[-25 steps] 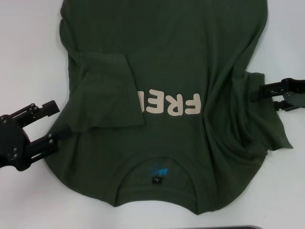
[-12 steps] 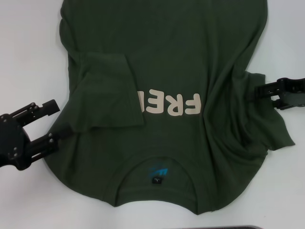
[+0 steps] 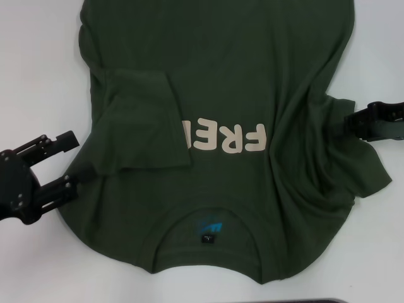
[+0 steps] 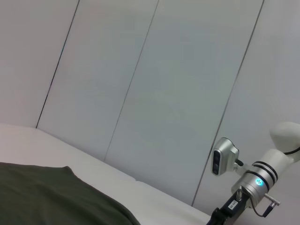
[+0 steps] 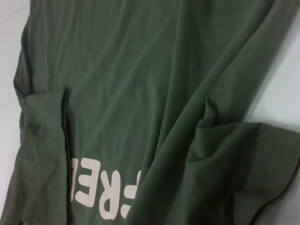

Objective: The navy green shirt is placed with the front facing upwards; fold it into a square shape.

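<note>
Two grippers are at work on the navy green shirt (image 3: 221, 120), which lies spread front-up on the white table (image 3: 38, 76), its collar and small blue neck label (image 3: 209, 227) on the side nearest my body. The cream letters (image 3: 226, 138) on the chest read upside down from my head, and part of the word is hidden.

On my left side the sleeve (image 3: 140, 123) is folded inward and lies flat over the chest, covering the end of the lettering. My left gripper (image 3: 60, 164) sits well above the shirt's left edge, its two black fingers spread wide; the lower finger's tip is over the cloth near the shoulder, the upper one is clear of it, and nothing is held between them.

My right gripper (image 3: 351, 122) is at the opposite edge, against the right sleeve (image 3: 360, 167). The fabric there is bunched and rucked into folds running toward the chest. Whether those fingers are pinching the cloth I cannot tell, since the fabric hides their tips.

From my right wrist I see the wrinkled sleeve rising up close, with the lettering beyond it.
</note>
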Controlling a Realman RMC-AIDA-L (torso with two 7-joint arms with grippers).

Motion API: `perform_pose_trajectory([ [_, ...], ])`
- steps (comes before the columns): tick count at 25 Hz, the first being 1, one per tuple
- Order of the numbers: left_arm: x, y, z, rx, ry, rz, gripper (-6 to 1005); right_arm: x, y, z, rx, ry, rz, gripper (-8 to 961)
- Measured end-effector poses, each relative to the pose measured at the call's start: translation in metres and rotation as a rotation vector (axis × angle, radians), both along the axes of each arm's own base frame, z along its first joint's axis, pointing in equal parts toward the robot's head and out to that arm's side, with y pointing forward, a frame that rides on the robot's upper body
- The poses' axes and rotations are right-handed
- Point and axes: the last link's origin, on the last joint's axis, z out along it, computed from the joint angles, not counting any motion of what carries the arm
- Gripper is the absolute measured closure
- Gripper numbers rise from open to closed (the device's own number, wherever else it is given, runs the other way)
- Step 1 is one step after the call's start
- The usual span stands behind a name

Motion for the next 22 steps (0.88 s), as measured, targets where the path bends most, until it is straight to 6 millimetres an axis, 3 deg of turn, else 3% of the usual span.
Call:
perform_pose_trajectory([
  [3,0.0,0.0,0.0,0.0,0.0,0.0,309,0.001,0.0,0.001,0.0,-0.003,-0.003,566],
  [11,0.0,0.001,0.0,0.004,-0.001,-0.001,309,0.001,-0.002,0.005,-0.009,0.0,-0.002,758],
  [19,0.0,0.001,0.002,0.018,-0.008,0.001,308,0.005,-0.01,0.038,0.015,0.027,-0.012,938],
  [22,0.001,0.001,0.002,0.018,-0.008,-0.001,308,0.005,-0.011,0.05,0.031,0.033,-0.008,938],
])
